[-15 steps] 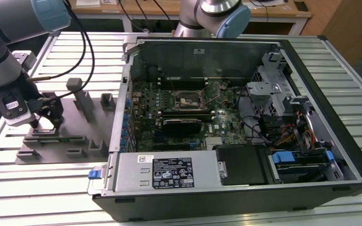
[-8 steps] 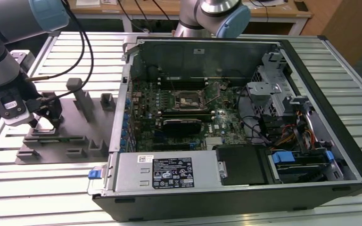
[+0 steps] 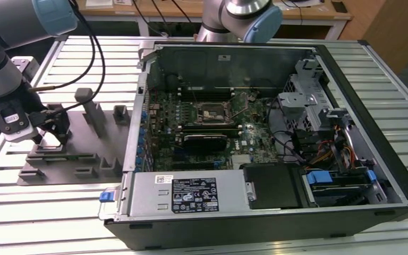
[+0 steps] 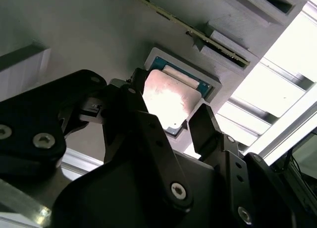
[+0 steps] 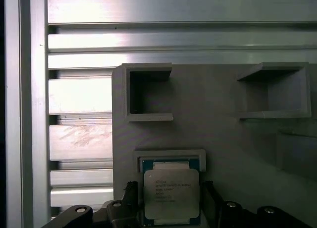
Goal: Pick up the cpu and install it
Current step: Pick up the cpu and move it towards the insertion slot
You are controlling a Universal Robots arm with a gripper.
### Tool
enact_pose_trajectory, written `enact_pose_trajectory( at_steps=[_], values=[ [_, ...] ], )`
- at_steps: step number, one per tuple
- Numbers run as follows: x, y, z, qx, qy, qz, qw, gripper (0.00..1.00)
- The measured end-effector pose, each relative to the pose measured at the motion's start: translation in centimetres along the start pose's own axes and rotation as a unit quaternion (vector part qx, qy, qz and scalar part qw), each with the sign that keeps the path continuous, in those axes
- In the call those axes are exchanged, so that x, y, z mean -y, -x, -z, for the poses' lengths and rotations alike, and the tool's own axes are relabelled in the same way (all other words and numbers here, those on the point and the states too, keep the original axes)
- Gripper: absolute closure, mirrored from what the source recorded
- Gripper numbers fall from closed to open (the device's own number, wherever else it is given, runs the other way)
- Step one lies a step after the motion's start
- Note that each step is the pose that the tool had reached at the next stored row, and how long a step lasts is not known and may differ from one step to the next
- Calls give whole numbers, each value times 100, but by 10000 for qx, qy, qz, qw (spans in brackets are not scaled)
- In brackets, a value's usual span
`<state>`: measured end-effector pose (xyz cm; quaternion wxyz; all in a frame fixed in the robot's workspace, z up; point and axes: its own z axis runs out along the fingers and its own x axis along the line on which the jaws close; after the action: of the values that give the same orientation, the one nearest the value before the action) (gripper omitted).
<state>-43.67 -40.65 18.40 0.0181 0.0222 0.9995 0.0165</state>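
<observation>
The cpu [image 5: 171, 193] lies flat in the grey fixture [image 5: 223, 139], directly under the pincer [image 4: 172, 106]; whether it's clenched, I cannot tell.

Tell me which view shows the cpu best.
First wrist view: the cpu faces the camera squarely in its holder, gripper fingers either side. Second wrist view: oblique, glared, partly behind a finger. Exterior view: the gripper stands over it.

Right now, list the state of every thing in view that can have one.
Silver-topped square cpu, lying flat in the grey holder recess, not lifted.
Black gripper, open, fingers either side of the cpu.
Black computer case, on its side, side panel off.
Two grey rectangular pockets, both empty.
</observation>
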Motion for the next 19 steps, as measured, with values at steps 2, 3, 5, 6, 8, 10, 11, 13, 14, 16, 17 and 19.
enact_pose_trajectory(
  at_steps=[2, 3, 5, 6, 8, 10, 11, 13, 14, 16, 17, 19],
  values=[
    [0, 0, 0, 0, 0, 0, 10000, 38],
    [0, 0, 0, 0, 0, 0, 10000, 38],
    [0, 0, 0, 0, 0, 0, 10000, 45],
    [0, 0, 1, -1, 0, 0, 10000, 46],
    [0, 0, 0, 0, 0, 0, 10000, 46],
    [0, 0, 0, 0, 0, 0, 10000, 46],
    [0, 0, 0, 0, 0, 0, 10000, 46],
    [0, 0, 4, 1, 2, 0, 10000, 46],
    [0, 0, 11, 1, 2, -1, 10000, 46],
    [-1, 1, 37, 0, 4, -1, 10000, 46],
    [-2, 2, 51, 0, 6, -1, 10000, 46],
    [-3, 3, 83, 0, 9, -1, 10000, 46]
  ],
)
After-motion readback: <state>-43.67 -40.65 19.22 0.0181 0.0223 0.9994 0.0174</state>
